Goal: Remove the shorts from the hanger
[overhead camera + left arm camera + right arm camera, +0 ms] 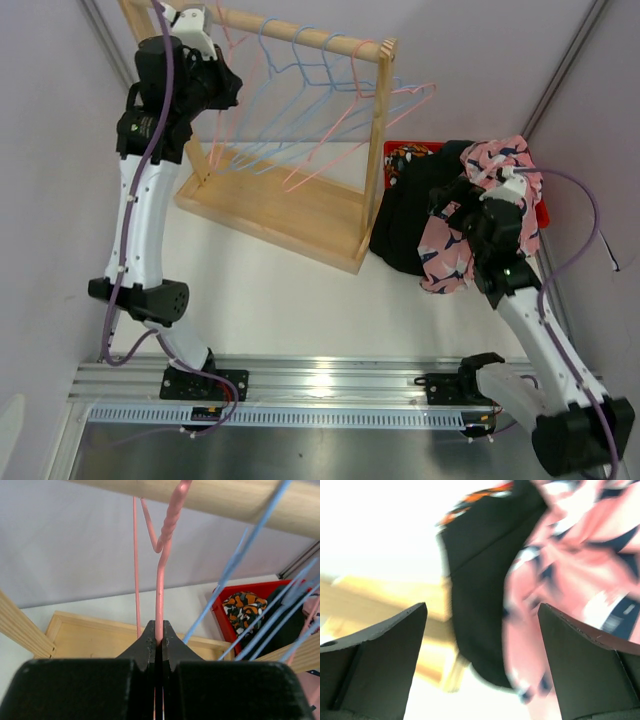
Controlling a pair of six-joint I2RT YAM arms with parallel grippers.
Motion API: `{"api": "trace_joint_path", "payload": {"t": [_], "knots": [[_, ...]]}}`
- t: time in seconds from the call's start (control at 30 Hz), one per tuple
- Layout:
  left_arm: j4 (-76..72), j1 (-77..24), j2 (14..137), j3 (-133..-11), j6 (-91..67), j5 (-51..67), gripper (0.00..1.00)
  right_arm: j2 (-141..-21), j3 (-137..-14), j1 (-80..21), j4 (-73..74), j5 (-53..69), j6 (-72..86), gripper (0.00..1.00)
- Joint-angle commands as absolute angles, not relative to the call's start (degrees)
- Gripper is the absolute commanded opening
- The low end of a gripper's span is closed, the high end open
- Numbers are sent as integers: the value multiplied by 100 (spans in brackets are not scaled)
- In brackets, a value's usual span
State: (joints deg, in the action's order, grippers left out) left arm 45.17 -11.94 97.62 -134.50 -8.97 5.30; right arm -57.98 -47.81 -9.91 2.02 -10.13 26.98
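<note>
The pink patterned shorts point(503, 158) lie off the hanger, draped over a black garment pile point(405, 235) and beneath my right arm's wrist. In the right wrist view the shorts point(570, 575) are blurred, just ahead of the right finger. My right gripper point(448, 198) point(481, 607) is open with nothing between its jaws. My left gripper point(222, 78) point(159, 630) is shut on the neck of a bare pink wire hanger point(160, 580), which hangs at the left end of the wooden rail point(300, 35).
The wooden rack point(290, 212) holds several bare blue and pink wire hangers point(330, 110). A red bin point(405, 150) point(225, 625) of clothes, with an orange patterned item point(244, 607), stands right of the rack. Walls close in on both sides.
</note>
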Motion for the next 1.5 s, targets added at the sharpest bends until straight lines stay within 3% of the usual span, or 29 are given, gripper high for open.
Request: {"api": "trace_joint_path", "payload": {"t": [0.0,0.3,0.33,0.4,0.43,0.5,0.67,0.9,1.07,1.2,1.47], "knots": [[4438,-1195,10010,-13720,-922,773,0,-4715,-4484,-1493,790,-1213,2777,99],[4271,-1195,9774,-12973,-1134,774,2,-3630,-4500,-2925,1634,-1906,2690,99],[4289,-1195,9730,-12912,-1142,773,7,-3586,-4517,-2962,1678,-1951,2689,99],[4298,-1195,9607,-12702,-1134,747,29,-3577,-4553,-3023,1793,-2030,2707,99],[4298,-1195,9467,-12622,-1125,738,46,-3551,-4596,-3067,1836,-2039,2724,100],[4315,-1195,9317,-12421,-1090,651,72,-3489,-4658,-3102,1942,-2048,2716,100],[4465,-1195,8667,-12015,-993,431,99,-3323,-5078,-3164,2310,-2092,2646,99],[4019,-1195,6788,-10355,-1037,79,99,-2919,-5598,-3173,2865,-1872,2531,99],[3279,-1195,4769,-7400,-1291,166,99,-2286,-5380,-3173,3128,-1731,2514,99],[2936,-1195,3782,-5931,-1406,360,99,-1908,-5098,-3164,3418,-1959,2592,99],[2803,-1195,1724,-4211,-1529,194,99,-1599,-5018,-3190,4069,-2689,3085,99]]}}
